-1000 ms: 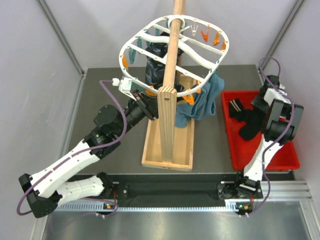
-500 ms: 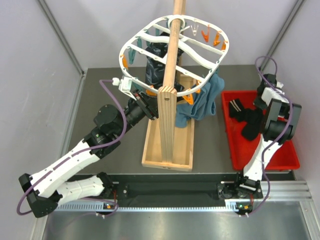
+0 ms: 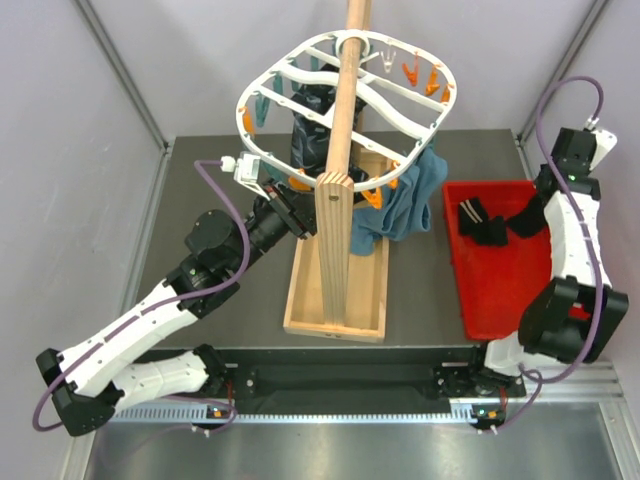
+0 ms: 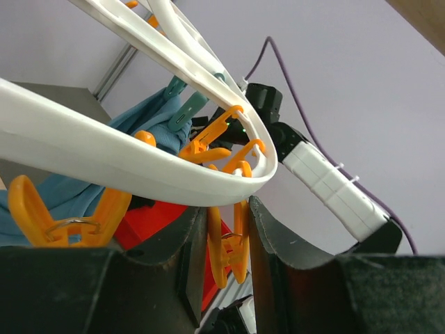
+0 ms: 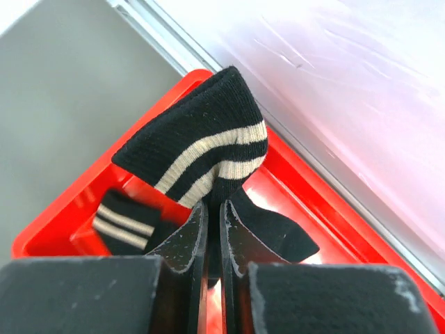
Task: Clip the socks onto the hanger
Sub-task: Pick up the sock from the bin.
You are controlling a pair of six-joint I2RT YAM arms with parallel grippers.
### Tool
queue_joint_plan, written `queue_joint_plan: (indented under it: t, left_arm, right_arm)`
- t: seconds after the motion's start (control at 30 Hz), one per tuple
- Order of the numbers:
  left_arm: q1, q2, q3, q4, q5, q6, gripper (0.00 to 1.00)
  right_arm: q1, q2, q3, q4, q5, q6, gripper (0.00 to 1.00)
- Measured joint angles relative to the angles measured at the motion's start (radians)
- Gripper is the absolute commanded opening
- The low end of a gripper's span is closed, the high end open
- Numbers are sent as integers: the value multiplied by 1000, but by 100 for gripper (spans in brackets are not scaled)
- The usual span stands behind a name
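The white oval hanger (image 3: 345, 110) hangs on the pole, rimmed with orange and teal clothespins. Under its near rim (image 4: 139, 170), my left gripper (image 4: 228, 209) is shut on an orange clothespin (image 4: 224, 247); in the top view the left gripper (image 3: 297, 212) sits beside the pole. My right gripper (image 5: 214, 209) is shut on a black sock with cream stripes (image 5: 201, 149) and holds it above the red tray (image 5: 62, 216). From above, the right gripper (image 3: 543, 205) hangs over the tray's far end with the sock (image 3: 522, 222) trailing down. Another striped sock (image 3: 478, 225) lies in the tray.
A wooden pole (image 3: 340, 120) rises from a wooden tray-like base (image 3: 335, 290) at mid table. A blue-teal cloth (image 3: 405, 200) and a dark fabric bunch (image 3: 315, 135) hang from the hanger. The red tray (image 3: 500, 290) sits at the right, close to the wall.
My right gripper shut on a sock in the red tray, and the arm rose toward the far right, lifting the sock. The left arm has not moved.
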Motion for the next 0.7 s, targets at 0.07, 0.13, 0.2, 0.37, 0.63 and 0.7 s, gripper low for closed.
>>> queue_joint_plan:
  t: [0.07, 0.13, 0.2, 0.37, 0.63, 0.7]
  left_arm:
    - [0, 0, 0, 0, -1, -5, 0]
    - [0, 0, 0, 1, -4, -9, 0]
    - [-1, 1, 0, 1, -9, -12, 0]
    - [-5, 5, 0, 4, -18, -16, 0]
    - [-6, 14, 0, 11, -19, -26, 0]
    - [-6, 16, 0, 13, -19, -26, 0]
  right_arm:
    - [12, -64, -28, -8, -6, -10, 1]
    - [28, -114, -56, -13, -22, -15, 3]
    - [66, -168, -85, -38, -39, -14, 3]
    - [327, -311, -127, -101, -83, -3, 1]
    - [721, -598, -301, -132, -184, 23, 0]
    - [797, -657, -370, -126, -235, 40, 0]
